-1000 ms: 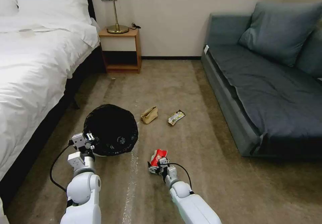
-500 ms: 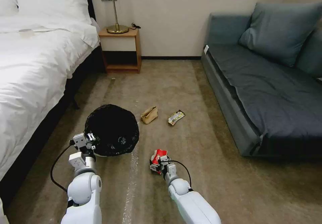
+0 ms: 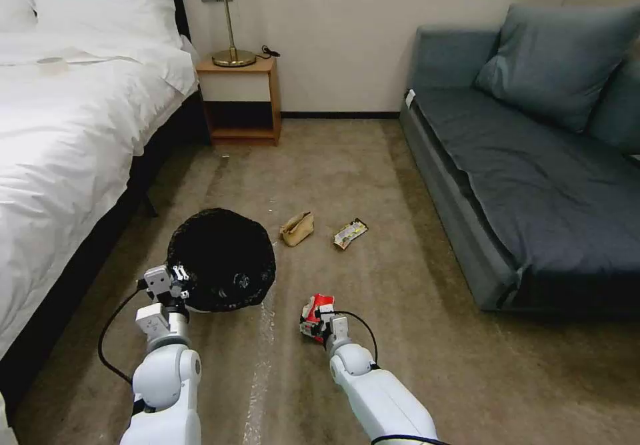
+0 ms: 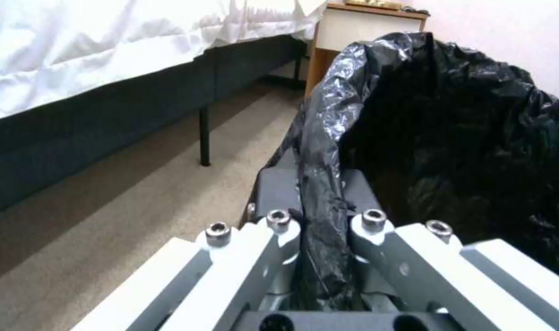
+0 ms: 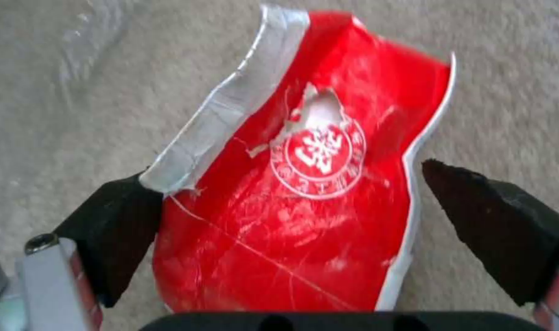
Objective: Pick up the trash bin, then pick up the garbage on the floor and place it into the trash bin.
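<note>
The trash bin (image 3: 221,258), white with a black bag liner, stands on the carpet left of centre. My left gripper (image 3: 175,283) is shut on its near rim; in the left wrist view the gripper (image 4: 313,184) pinches the liner (image 4: 451,138). The red snack packet (image 3: 315,305) lies on the floor right of the bin. My right gripper (image 3: 319,321) is down on it, open. In the right wrist view the gripper (image 5: 285,177) straddles the packet (image 5: 316,193), one pad at its edge and the other slightly apart. A tan paper bag (image 3: 297,228) and a yellow-and-black wrapper (image 3: 351,233) lie farther ahead.
A white bed (image 3: 67,138) runs along the left, close to the bin. A grey sofa (image 3: 527,185) fills the right side. A wooden nightstand (image 3: 241,98) with a lamp stands at the far wall. Open carpet lies between bed and sofa.
My right gripper has edged a little forward over the red packet, with its fingers swinging slightly right. The left gripper and the bin have hardly moved.
</note>
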Controlling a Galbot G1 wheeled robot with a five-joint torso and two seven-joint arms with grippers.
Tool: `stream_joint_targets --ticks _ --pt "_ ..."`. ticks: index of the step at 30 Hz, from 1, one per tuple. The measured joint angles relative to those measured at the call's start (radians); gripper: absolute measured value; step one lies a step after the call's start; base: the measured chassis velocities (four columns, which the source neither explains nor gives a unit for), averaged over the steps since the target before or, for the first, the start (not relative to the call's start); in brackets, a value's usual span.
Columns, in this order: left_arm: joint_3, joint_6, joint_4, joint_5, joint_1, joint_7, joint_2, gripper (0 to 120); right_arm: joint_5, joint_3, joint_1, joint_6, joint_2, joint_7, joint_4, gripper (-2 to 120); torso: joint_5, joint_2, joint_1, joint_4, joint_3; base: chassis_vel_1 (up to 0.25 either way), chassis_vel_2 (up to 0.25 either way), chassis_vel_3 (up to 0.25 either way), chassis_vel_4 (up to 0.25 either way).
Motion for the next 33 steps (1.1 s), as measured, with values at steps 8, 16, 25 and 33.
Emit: stream_joint_targets --ticks 8,16,25,33 --pt "-0.001 -0.001 0.003 -0.001 -0.004 -0.001 0.000 4 -0.006 0.007 -0.001 0.005 0.000 0.000 -0.017 93 0.0000 0.000 0.000 0.0000 0.000 0.000 0.000 0.000 0.000" --pt "0.004 -0.001 0.009 -0.001 -0.011 -0.002 0.000 4 -0.024 0.023 0.000 0.033 0.000 -0.016 -0.024 64 -0.0001 0.000 0.000 -0.0001 0.000 0.000 0.000 0.000 0.000" --pt "0.007 -0.001 0.010 0.000 -0.012 -0.002 0.000 4 -0.037 0.029 0.000 0.051 0.000 -0.020 -0.023 28 -0.0001 0.000 0.000 -0.0001 0.000 0.000 0.000 0.000 0.000" --pt "0.006 0.000 0.008 0.000 -0.012 -0.003 0.000 4 -0.048 0.030 -0.001 0.064 0.000 -0.024 -0.024 2 -0.0001 0.000 0.000 -0.0002 0.000 0.000 0.000 0.000 0.000"
